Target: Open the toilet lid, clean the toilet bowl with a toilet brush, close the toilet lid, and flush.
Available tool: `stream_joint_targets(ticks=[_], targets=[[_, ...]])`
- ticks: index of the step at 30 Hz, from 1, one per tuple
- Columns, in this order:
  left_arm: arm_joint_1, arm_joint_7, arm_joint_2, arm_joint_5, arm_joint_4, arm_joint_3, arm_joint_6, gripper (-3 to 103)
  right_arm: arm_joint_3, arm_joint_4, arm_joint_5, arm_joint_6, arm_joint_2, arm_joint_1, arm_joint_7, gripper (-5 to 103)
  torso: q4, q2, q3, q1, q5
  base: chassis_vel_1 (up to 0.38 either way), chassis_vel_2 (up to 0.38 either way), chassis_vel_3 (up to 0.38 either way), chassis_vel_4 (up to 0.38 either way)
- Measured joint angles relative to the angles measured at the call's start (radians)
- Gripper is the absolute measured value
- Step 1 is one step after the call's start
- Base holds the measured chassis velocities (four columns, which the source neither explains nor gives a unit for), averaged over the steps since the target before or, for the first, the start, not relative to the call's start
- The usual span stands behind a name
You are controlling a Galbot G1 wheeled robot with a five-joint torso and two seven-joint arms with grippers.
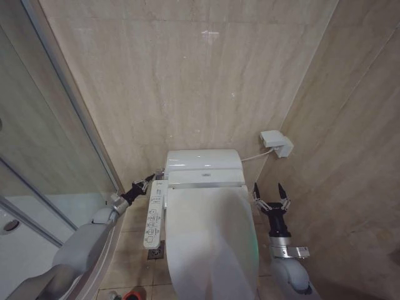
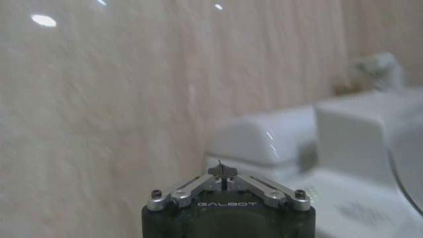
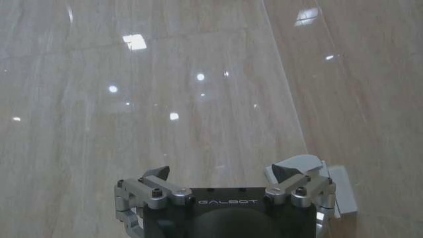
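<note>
Toilet lid (image 1: 209,240) is down. Left claw (image 1: 154,178), clenched, sits at the rear top of the side panel (image 1: 154,212); likely flush pending. Right claw (image 1: 270,195), released, hovers beside the toilet.

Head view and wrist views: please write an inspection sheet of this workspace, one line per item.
Surface: beige floor tiles around the toilet, glossy.
Job's things: toilet lid is down, covering the bowl; side button panel on the toilet's left.
Clutter: small red object on the floor at the picture's lower edge.
Grippers: left gripper by the panel's rear end, fingers shut, holding nothing; right gripper beside the lid's right edge, fingers open, empty.
Cables: white cord from the toilet to the wall box.
Surroundings: beige stone wall; glass partition on the left.
</note>
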Motion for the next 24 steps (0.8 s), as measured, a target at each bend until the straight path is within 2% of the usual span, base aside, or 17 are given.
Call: stream_joint_targets(ticks=[4, 5, 6, 7, 10, 11, 12, 15, 16, 17, 18, 20, 23, 24], targets=[[0.049, -0.145, 0.051, -0.024, -0.159, -0.013, -0.002, 0, 0.002, -0.003, 0.000, 0.001, 0.003, -0.003, 0.000, 100, -0.0007, 0.000, 0.000, 0.000, -0.0001, 0.000, 0.000, 0.000, 0.000], [0.067, -0.203, 0.071, -0.025, -0.216, -0.015, 0.010, 0, 0.002, -0.006, -0.001, 0.001, 0.003, -0.003, 0.000, 100, -0.0006, 0.000, 0.000, 0.000, 0.0001, 0.000, 0.000, 0.000, 0.000], [0.067, -0.203, 0.071, -0.025, -0.216, -0.015, 0.010, 0, 0.002, -0.006, -0.001, 0.001, 0.003, -0.003, 0.000, 100, -0.0006, 0.000, 0.000, 0.000, 0.0001, 0.000, 0.000, 0.000, 0.000], [0.088, -0.276, 0.096, -0.025, -0.285, -0.016, 0.033, 0, 0.002, -0.008, -0.001, 0.001, 0.003, -0.003, 0.000, 100, -0.0003, 0.000, 0.000, 0.000, 0.0000, 0.000, 0.000, 0.000, 0.000], [0.155, -0.472, 0.157, -0.034, -0.468, -0.027, 0.120, 0, 0.002, -0.008, -0.001, 0.001, 0.003, -0.004, 0.000, 100, -0.0002, 0.000, 0.000, 0.000, 0.0004, 0.000, 0.000, 0.000, 0.000], [0.196, -0.549, 0.180, -0.043, -0.557, -0.038, 0.168, 0, 0.002, -0.007, -0.002, 0.001, 0.002, -0.005, 0.000, 100, -0.0001, 0.000, 0.000, 0.000, 0.0001, 0.000, 0.000, 0.000, 0.000], [0.196, -0.549, 0.180, -0.043, -0.557, -0.038, 0.168, 0, 0.002, -0.007, -0.002, 0.001, 0.002, -0.005, 0.000, 100, -0.0001, 0.000, 0.000, 0.000, 0.0001, 0.000, 0.000, 0.000, 0.000], [0.318, -0.734, 0.221, -0.070, -0.790, -0.109, 0.301, 0, 0.004, -0.001, -0.001, 0.005, -0.003, -0.012, 0.000, 100, -0.0004, 0.000, 0.000, 0.000, 0.0003, 0.000, 0.000, 0.000, 0.000], [0.366, -0.796, 0.228, -0.074, -0.863, -0.143, 0.351, 16, 0.005, 0.000, -0.001, 0.007, -0.005, -0.015, -0.001, 100, -0.0004, 0.000, 0.000, 0.000, 0.0002, 0.000, 0.000, 0.000, 0.000], [0.413, -0.849, 0.235, -0.077, -0.935, -0.183, 0.396, 16, 0.005, 0.000, 0.000, 0.008, -0.006, -0.018, -0.001, 100, 0.0000, 0.000, 0.000, 0.000, -0.0005, 0.000, 0.000, 0.000, 0.000], [0.413, -0.849, 0.235, -0.077, -0.935, -0.183, 0.396, 16, 0.005, 0.000, 0.000, 0.008, -0.006, -0.018, -0.001, 100, 0.0000, 0.000, 0.000, 0.000, -0.0005, 0.000, 0.000, 0.000, 0.000], [0.520, -0.906, 0.244, -0.072, -1.071, -0.281, 0.456, 16, 0.005, 0.002, -0.001, 0.011, -0.007, -0.021, -0.002, 100, -0.0005, 0.000, 0.000, 0.000, 0.0007, 0.000, 0.000, 0.000, 0.000], [0.713, -0.922, 0.245, -0.030, -1.214, -0.432, 0.501, 16, 0.004, 0.007, -0.002, 0.014, -0.005, -0.025, -0.003, 100, -0.0003, 0.000, 0.000, 0.000, -0.0003, 0.000, 0.000, 0.000, 0.000], [0.713, -0.922, 0.245, -0.030, -1.214, -0.432, 0.501, 16, 0.004, 0.007, -0.002, 0.014, -0.005, -0.025, -0.003, 100, -0.0003, 0.000, 0.000, 0.000, -0.0003, 0.000, 0.000, 0.000, 0.000]])
